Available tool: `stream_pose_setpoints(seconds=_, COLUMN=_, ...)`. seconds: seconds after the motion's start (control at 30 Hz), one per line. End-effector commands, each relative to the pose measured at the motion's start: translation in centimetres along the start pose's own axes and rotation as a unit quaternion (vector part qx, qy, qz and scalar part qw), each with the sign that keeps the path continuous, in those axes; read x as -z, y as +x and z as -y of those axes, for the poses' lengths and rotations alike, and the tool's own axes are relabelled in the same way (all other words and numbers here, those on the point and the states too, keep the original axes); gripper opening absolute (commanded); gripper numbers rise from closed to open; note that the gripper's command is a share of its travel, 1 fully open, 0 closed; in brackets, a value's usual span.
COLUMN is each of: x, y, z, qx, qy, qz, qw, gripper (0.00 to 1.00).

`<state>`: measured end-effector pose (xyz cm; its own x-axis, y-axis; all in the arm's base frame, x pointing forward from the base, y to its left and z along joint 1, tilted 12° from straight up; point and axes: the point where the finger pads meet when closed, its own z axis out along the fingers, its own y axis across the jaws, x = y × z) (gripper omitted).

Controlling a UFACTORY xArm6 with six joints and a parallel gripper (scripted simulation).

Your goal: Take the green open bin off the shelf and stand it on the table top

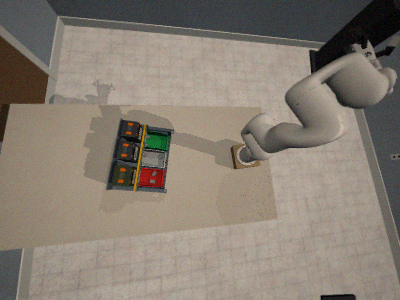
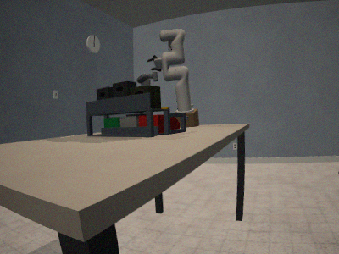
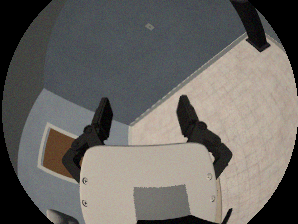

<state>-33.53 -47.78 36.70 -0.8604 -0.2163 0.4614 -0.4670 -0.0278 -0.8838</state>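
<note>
Top view: the green bin (image 1: 157, 141) (image 2: 112, 122) sits at one end of the lower row of the shelf (image 1: 140, 160) (image 2: 123, 104), next to the grey bin (image 1: 154, 158) (image 2: 129, 122), with the red bin (image 1: 151, 177) (image 2: 148, 121) at the far end of that row. Darker bins (image 1: 126, 150) (image 2: 124, 87) fill the upper level behind. Whatever parts are inside the green bin are too small to make out surely.

The gripper (image 1: 375, 44) (image 2: 152, 63) (image 3: 144, 104) is well apart from all of them, out past the edge of the counter (image 1: 200, 200) (image 2: 127, 169). Its fingers (image 1: 390, 50) (image 2: 155, 69) stand wide open with nothing between them, and the wrist view shows only walls, floor and room fittings beyond, no bin.

So I judge the job to be at its start, the approach: the green bin has yet to be gripped. The next move calls for swinging the arm round to the shelf's open side, turning the fingers towards the green bin and lining them up on it alone. The grey bin is close beside it, so a crooked approach could nudge that one; once gripped, the green bin should be kept level so its parts stay in
</note>
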Motion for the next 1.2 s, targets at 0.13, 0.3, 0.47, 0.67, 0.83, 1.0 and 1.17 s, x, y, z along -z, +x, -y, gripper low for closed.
stream_pose_setpoints(seconds=0.13, x=0.2, y=-0.1, z=0.6, qx=0.008, qy=0.011, qz=0.014, qw=1.0, gripper=1.0)
stream_pose_setpoints(seconds=0.3, x=1.5, y=-2.3, z=3.6, qx=0.048, qy=0.058, qz=0.094, qw=0.993, gripper=1.0)
stream_pose_setpoints(seconds=0.47, x=1.8, y=-2.9, z=4.4, qx=0.058, qy=0.07, qz=0.115, qw=0.989, gripper=1.0)
stream_pose_setpoints(seconds=0.67, x=1.8, y=-2.9, z=4.4, qx=0.058, qy=0.07, qz=0.115, qw=0.989, gripper=1.0)
stream_pose_setpoints(seconds=0.83, x=2.8, y=-4.5, z=6.6, qx=0.088, qy=0.105, qz=0.174, qw=0.975, gripper=1.0)
stream_pose_setpoints(seconds=1.0, x=3.4, y=-5.6, z=8.2, qx=0.108, qy=0.128, qz=0.214, qw=0.962, gripper=1.0)
stream_pose_setpoints(seconds=1.17, x=3.4, y=-5.6, z=8.2, qx=0.108, qy=0.128, qz=0.214, qw=0.962, gripper=1.0)
